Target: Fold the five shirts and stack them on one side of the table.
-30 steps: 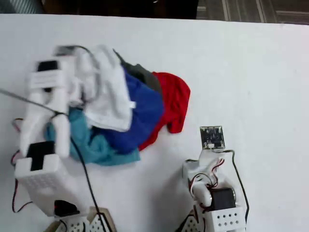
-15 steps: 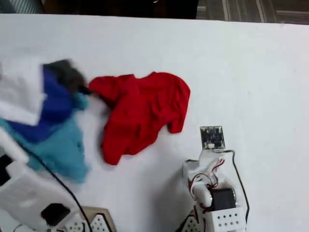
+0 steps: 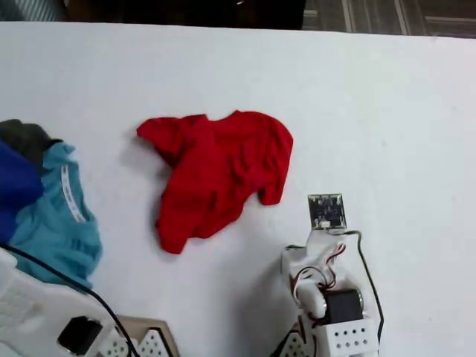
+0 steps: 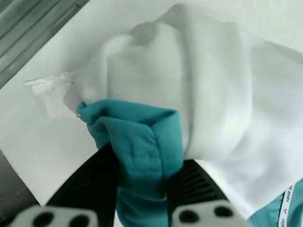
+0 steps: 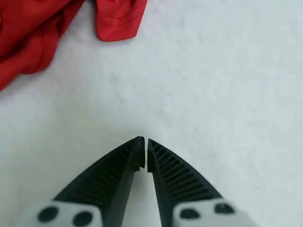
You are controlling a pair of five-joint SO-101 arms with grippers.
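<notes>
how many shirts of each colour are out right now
red shirt: 1
teal shirt: 1
blue shirt: 1
dark grey shirt: 1
white shirt: 1
total: 5

Crumpled red shirt on table
</notes>
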